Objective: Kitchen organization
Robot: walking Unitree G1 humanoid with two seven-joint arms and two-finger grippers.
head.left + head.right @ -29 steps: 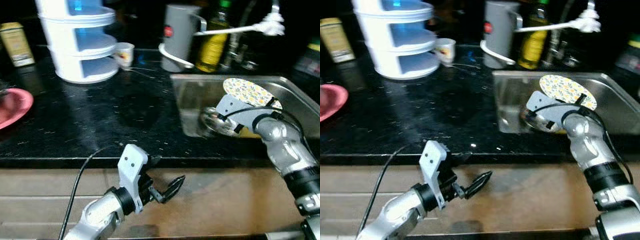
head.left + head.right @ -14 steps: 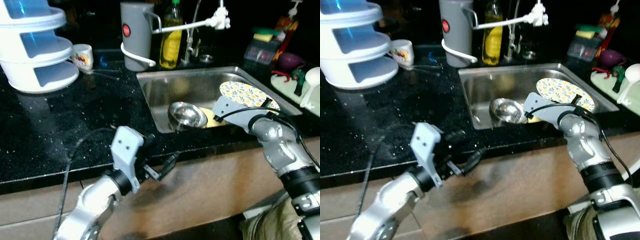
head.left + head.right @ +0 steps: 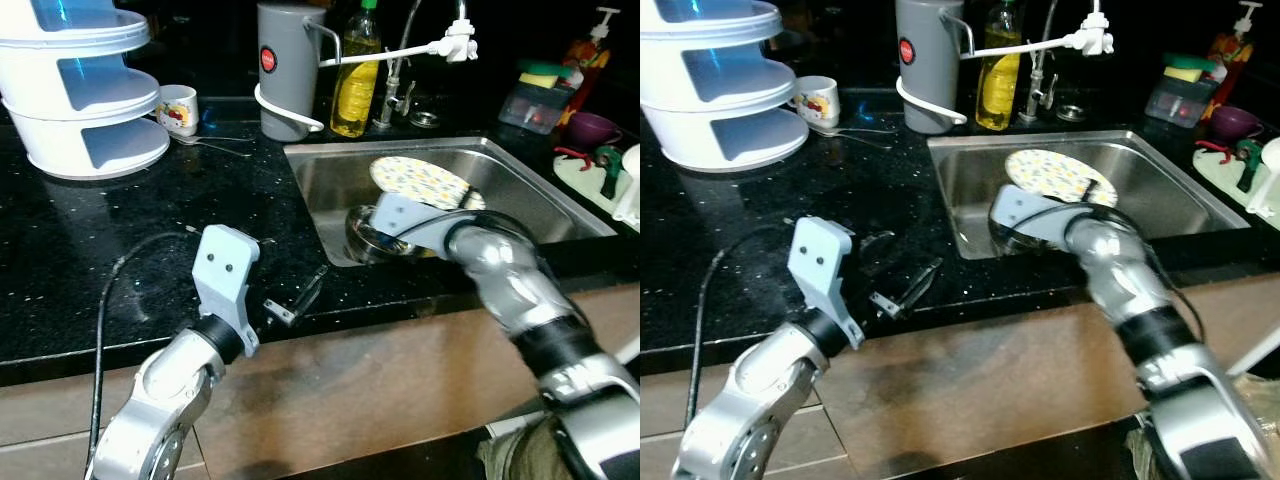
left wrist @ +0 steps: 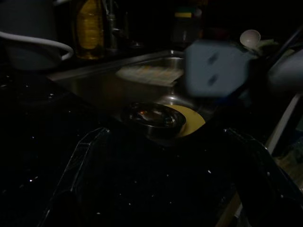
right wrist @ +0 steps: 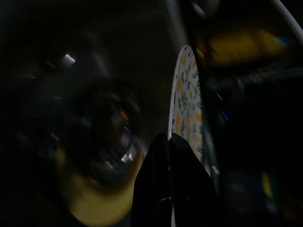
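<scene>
A floral plate (image 3: 420, 180) is tilted above the steel sink (image 3: 520, 190). My right gripper (image 5: 168, 139) is shut on its near rim, and the grey wrist block hides the fingers in the eye views. Under that wrist a steel bowl (image 4: 151, 118) rests on a yellow plate (image 4: 191, 125) on the sink floor. My left gripper (image 3: 898, 270) is open and empty, low over the black counter (image 3: 150, 230) near its front edge, left of the sink.
A white tiered rack (image 3: 80, 90) and a mug (image 3: 180, 108) stand at the back left. Behind the sink are a grey jug (image 3: 285, 70), an oil bottle (image 3: 357, 80) and the tap (image 3: 400, 60). A sponge tub (image 3: 535, 95) and a purple cup (image 3: 597, 128) sit at the far right.
The camera has swung right. My right arm carried the floral plate leftward over the bowl. My left gripper rose from in front of the counter edge to just above the worktop.
</scene>
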